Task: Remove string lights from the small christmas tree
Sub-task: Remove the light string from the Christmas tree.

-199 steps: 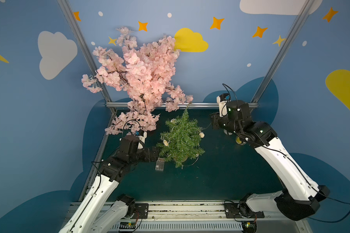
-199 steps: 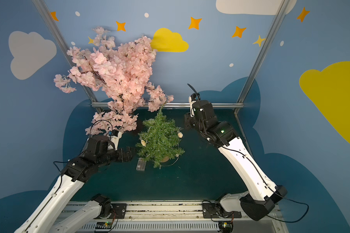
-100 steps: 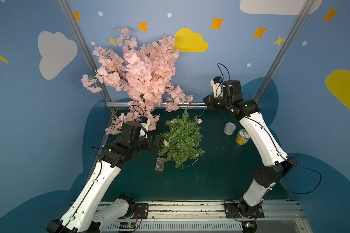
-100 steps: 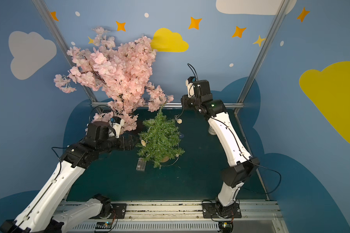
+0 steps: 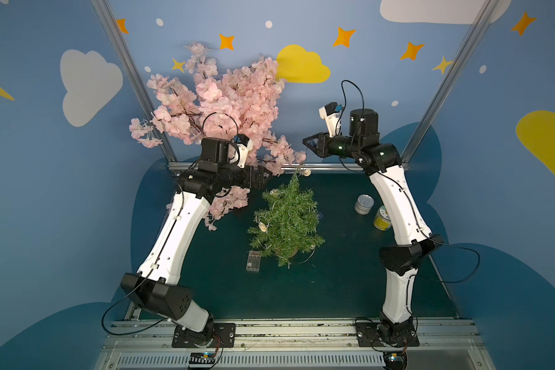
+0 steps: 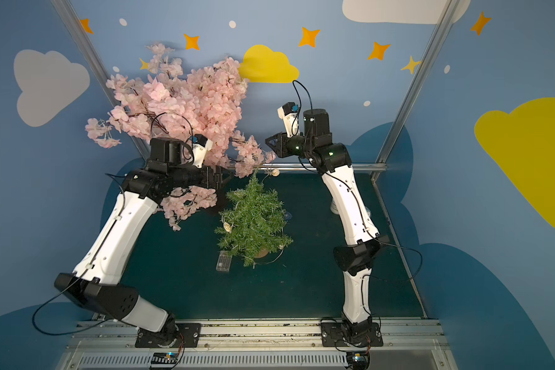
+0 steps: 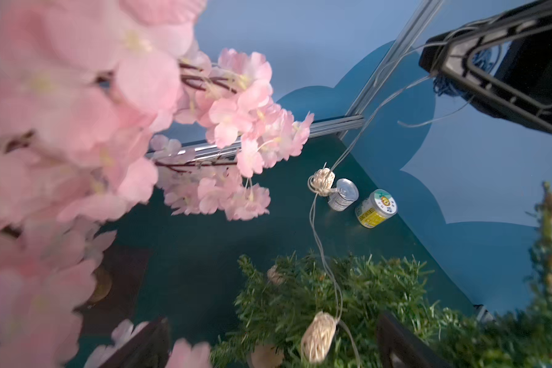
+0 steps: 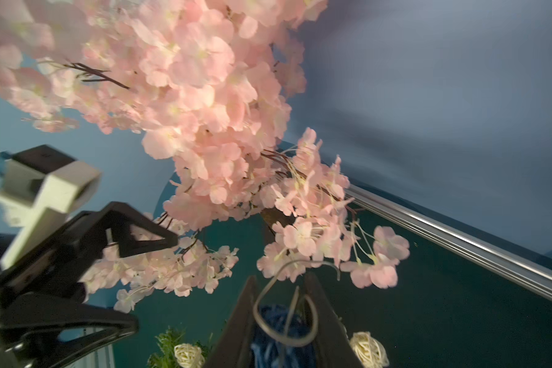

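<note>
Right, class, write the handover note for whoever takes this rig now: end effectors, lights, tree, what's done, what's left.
Right end effector: shut on the string lights, gripping a blue ornament, raised higher than the small christmas tree.
Left end effector: open, empty, beside the treetop.
Battery box: on the table beside the tree.
Done: top strand lifted clear.
Left: unwind the lower loops, take the box away.

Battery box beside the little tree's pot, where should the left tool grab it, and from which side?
Probably pinch the battery box across its two long edges, coming straight down from above. It lies flat on the mat as a narrow rectangle, and branches of the small christmas tree crowd its pot side.
</note>
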### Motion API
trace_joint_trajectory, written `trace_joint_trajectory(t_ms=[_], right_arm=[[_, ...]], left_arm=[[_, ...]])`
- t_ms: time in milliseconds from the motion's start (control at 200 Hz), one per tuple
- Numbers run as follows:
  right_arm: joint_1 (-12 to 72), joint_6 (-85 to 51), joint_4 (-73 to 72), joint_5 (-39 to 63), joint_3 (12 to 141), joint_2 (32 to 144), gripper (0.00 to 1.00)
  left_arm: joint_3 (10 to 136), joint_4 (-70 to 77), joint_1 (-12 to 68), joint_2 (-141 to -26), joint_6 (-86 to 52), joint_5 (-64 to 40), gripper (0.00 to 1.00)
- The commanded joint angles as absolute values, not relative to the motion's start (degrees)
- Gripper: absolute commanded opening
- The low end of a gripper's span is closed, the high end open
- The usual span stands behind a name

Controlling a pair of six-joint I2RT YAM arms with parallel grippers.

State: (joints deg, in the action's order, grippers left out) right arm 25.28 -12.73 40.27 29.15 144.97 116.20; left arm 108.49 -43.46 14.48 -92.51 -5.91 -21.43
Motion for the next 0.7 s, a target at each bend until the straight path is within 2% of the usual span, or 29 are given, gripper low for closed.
trace_joint_trajectory(t_ms=[0, 346, 696], right_arm=[[25.21, -17.25, 32.62, 36.71, 146.09, 117.57, 0.22], [25.46, -27.52, 21.63, 41.51, 146.09, 118.78, 0.21], [26.34, -29.88, 21.1, 43.1, 146.0, 117.96, 0.2]], left_arm=[[114.24, -42.77, 15.64, -97.01, -1.42, -29.7, 1.0], [115.82, -36.82, 19.32, -104.04, 1.3, -32.06, 1.0], [111.04, -23.3, 21.54, -105.81, 2.4, -32.3, 1.0]])
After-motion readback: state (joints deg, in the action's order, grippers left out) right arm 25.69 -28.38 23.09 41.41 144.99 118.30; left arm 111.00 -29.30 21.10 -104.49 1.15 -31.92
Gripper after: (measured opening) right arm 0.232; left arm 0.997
